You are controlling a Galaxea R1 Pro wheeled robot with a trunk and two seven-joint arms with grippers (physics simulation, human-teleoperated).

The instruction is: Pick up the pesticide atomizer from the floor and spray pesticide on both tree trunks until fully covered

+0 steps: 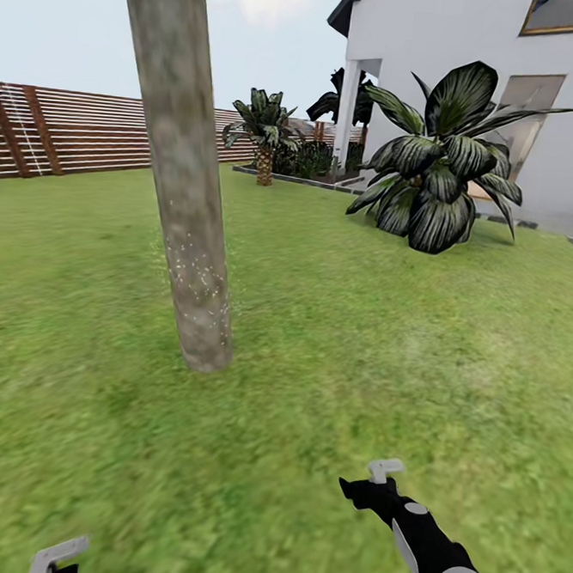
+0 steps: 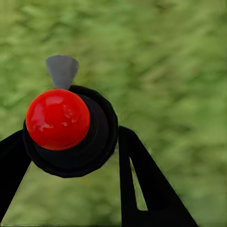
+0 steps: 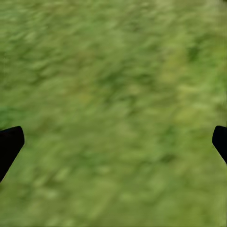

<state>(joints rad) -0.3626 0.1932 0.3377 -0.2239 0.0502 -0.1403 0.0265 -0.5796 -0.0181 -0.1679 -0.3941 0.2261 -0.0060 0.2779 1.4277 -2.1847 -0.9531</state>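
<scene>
My left gripper, at seven o'clock, is clamped around the pesticide atomizer, its grey head just above; my right gripper, at five o'clock, hangs spread and empty over the grass. The tree trunk at eleven o'clock carries white specks low down. Risk, as I judge it: a low, off-aim nozzle leaves upper bark bare.

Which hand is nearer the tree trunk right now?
Left, narrowly. The left hand sits low, this side of the tree trunk; the right hand is out to its right.
</scene>
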